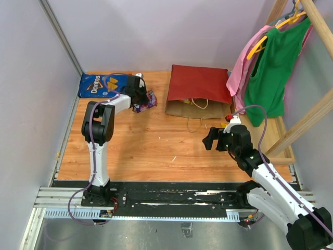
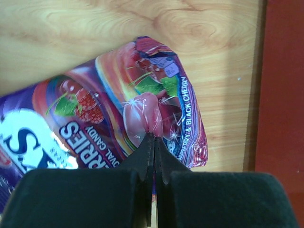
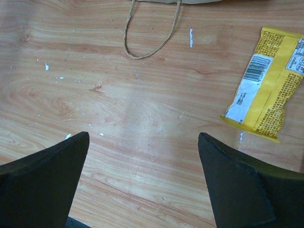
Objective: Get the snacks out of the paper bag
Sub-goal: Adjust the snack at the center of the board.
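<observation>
Seemingly, left gripper (image 2: 153,137) tight on candy bag (image 2: 95,118); right gripper (image 3: 142,137) wide above tabletop (image 3: 109,90).

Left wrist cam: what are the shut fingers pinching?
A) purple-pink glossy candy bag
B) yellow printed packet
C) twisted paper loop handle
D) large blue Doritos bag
A: the left gripper is shut on the purple-pink glossy candy bag, whose film puckers at the fingertips, above the wooden table.

Doritos bag (image 1: 103,84) left, candy bag (image 1: 150,99) beside, paper bag (image 1: 199,88) right
</observation>
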Action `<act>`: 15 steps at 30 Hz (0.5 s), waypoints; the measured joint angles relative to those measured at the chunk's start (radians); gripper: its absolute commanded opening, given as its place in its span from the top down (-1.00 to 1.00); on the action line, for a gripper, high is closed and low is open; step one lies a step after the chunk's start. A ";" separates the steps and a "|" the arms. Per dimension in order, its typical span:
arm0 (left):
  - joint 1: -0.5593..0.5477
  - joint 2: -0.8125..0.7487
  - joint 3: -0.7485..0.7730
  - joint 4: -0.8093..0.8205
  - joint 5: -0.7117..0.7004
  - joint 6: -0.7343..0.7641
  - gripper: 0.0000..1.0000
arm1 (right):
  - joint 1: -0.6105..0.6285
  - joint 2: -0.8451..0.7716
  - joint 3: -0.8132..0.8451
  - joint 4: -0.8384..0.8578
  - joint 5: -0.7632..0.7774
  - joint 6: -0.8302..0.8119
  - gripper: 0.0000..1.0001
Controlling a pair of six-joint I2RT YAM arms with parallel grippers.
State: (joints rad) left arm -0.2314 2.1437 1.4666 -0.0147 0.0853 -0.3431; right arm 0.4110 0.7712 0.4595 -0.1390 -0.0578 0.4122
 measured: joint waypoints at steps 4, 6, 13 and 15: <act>-0.029 0.056 0.105 -0.060 0.003 0.049 0.99 | 0.000 0.008 0.000 0.000 0.000 0.000 -0.98; -0.039 0.089 0.164 -0.096 0.003 0.075 0.99 | 0.000 0.009 0.000 0.000 0.000 0.000 -0.97; -0.050 0.130 0.257 -0.166 -0.029 0.136 0.21 | 0.000 0.018 0.000 0.000 0.000 0.000 -0.98; -0.050 0.072 0.174 -0.145 -0.040 0.136 -0.07 | 0.000 0.024 0.000 0.002 0.000 0.000 -0.97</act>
State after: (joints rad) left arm -0.2813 2.2154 1.6402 -0.1593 0.0456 -0.2070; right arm 0.4110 0.7948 0.4595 -0.1375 -0.0578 0.4126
